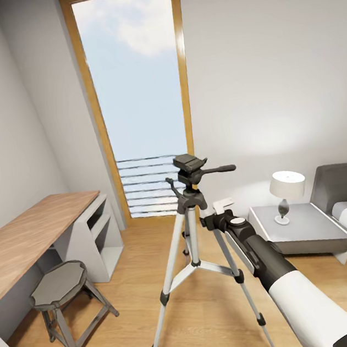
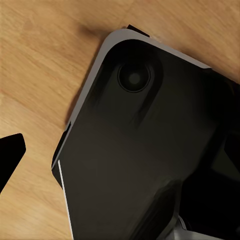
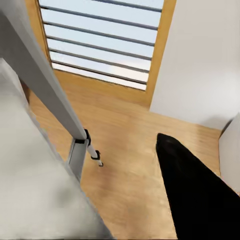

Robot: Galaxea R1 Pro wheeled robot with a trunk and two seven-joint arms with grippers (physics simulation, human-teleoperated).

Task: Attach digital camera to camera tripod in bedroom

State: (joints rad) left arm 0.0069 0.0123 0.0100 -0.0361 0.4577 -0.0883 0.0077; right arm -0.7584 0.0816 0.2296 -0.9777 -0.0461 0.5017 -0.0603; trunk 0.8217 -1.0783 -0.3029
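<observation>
Right arm [image 1: 290, 284] reaches forward from the near right corner, its wrist up against the camera tripod [image 1: 192, 232] just below the head. Can't really tell whether the right gripper [image 3: 150, 190] is open or closed; the wrist cam shows one dark finger [image 3: 195, 195] over the wood floor [image 3: 130, 135], a tripod leg and a large pale object close up at the left. Left gripper [image 2: 10, 155] I can't tell either, only a dark tip beside the robot's black base [image 2: 145, 150]. Tripod stands mid-room, stool [image 1: 60, 288] and desk [image 1: 27, 234] to its left, nightstand [image 1: 301, 226] with lamp [image 1: 286, 189] to the right, tall window [image 1: 136, 90] at the far wall.

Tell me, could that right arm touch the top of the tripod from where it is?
Probably yes. The right arm already stretches up beside the camera tripod, its wrist close under the tripod's head, with nothing between them.
</observation>
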